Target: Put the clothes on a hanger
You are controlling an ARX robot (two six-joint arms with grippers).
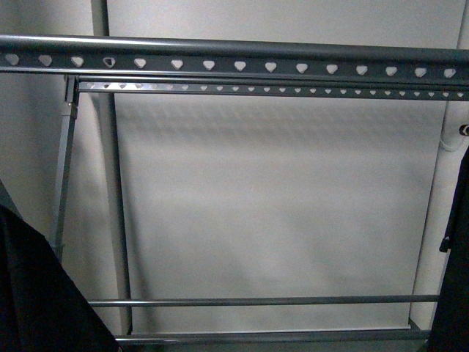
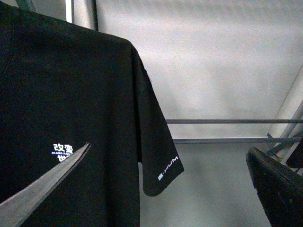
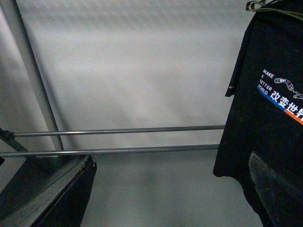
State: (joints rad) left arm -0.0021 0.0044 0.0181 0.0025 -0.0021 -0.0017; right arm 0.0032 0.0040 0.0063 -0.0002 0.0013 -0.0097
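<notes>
Close by the rack point(image 1: 264, 301), the black T-shirt point(image 3: 272, 118) hung free, and my left end effector point(image 2: 169, 149) and right end effector point(image 3: 171, 156) both gaped wide, holding nothing, so I judged the hanging done. Front view gave only dark edges point(image 1: 37, 293) under a bare rail point(image 1: 234, 53); the right wrist view best showed the MAKE lettering point(image 3: 268, 75).

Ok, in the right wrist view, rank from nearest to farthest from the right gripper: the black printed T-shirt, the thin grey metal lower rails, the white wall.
1. Black printed T-shirt, beside one finger of the right gripper.
2. Thin grey metal lower rails, crossing behind it.
3. White wall, farthest back.
</notes>
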